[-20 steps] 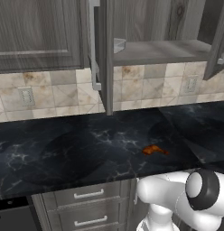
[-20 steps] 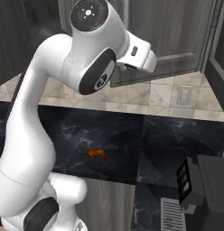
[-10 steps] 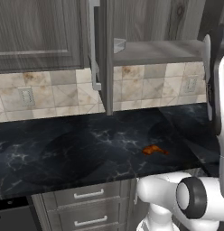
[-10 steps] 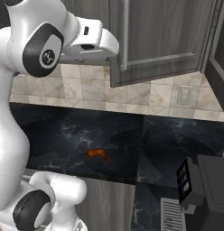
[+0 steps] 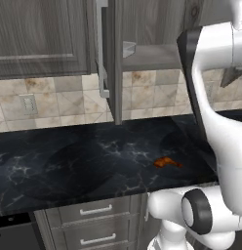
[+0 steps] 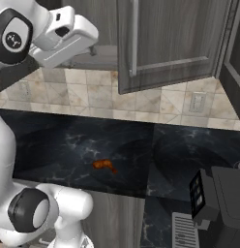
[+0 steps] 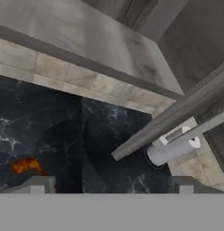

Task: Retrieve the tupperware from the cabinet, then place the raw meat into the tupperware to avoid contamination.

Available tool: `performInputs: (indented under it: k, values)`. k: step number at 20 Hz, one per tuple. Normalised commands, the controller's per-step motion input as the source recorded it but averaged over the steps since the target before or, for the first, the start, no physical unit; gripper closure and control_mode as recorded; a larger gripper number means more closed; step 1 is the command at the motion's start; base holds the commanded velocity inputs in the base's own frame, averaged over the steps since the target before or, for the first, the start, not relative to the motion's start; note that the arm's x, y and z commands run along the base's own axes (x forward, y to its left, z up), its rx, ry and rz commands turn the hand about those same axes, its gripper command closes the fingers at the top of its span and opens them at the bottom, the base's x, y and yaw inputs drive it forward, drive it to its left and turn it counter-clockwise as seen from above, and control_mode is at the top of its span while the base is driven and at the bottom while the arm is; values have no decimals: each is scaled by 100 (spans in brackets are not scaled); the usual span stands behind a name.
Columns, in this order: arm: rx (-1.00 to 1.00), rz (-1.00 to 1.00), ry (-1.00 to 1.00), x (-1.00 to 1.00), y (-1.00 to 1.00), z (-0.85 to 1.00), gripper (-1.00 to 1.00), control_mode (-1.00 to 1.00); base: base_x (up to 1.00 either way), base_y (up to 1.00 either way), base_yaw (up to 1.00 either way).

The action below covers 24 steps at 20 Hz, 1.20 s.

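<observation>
The cabinet (image 5: 142,29) stands open, its door (image 5: 112,58) swung out edge-on with the long silver handle (image 5: 101,49). On its lower shelf the pale tupperware (image 5: 129,49) peeks out just behind the door edge. The raw meat (image 5: 167,162) lies on the black marble counter (image 5: 69,166), an orange-brown lump (image 6: 105,166). My gripper (image 6: 89,46) hangs high, left of the open door (image 6: 175,43) and above the level of the cabinet's bottom. In the hand view my gripper (image 7: 110,186) is open and holds nothing; the meat (image 7: 27,165) lies below at the left, and the door's handle (image 7: 177,146) crosses at the right.
The open door juts out over the counter at hand height. Tiled backsplash with outlets (image 5: 28,103) (image 6: 197,101) runs behind. Grey drawers (image 5: 96,211) sit under the counter. A dark appliance (image 6: 223,198) stands at the counter's right end.
The arm has swung: the hand has moved left in the right base view, away from the open door, and the upper arm now shows at the right of the left base view. The fingers stay apart.
</observation>
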Motion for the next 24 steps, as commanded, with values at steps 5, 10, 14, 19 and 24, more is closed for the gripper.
performInputs:
  k: [5, 10, 14, 19, 24]
  values:
    - [-27, 9, 14, 37, 7, -39, -100, -100, 0, 0, 0]
    - [-14, 4, 1, 43, -25, -21, -100, -100, 0, 0, 0]
    - [-15, 2, 7, 82, -12, -4, -100, -100, 0, 0, 0]
    - [-19, 0, 20, 63, -20, 1, -100, -100, 0, 0, 0]
    - [-16, -5, 24, 21, -32, 6, -100, -100, 0, 0, 0]
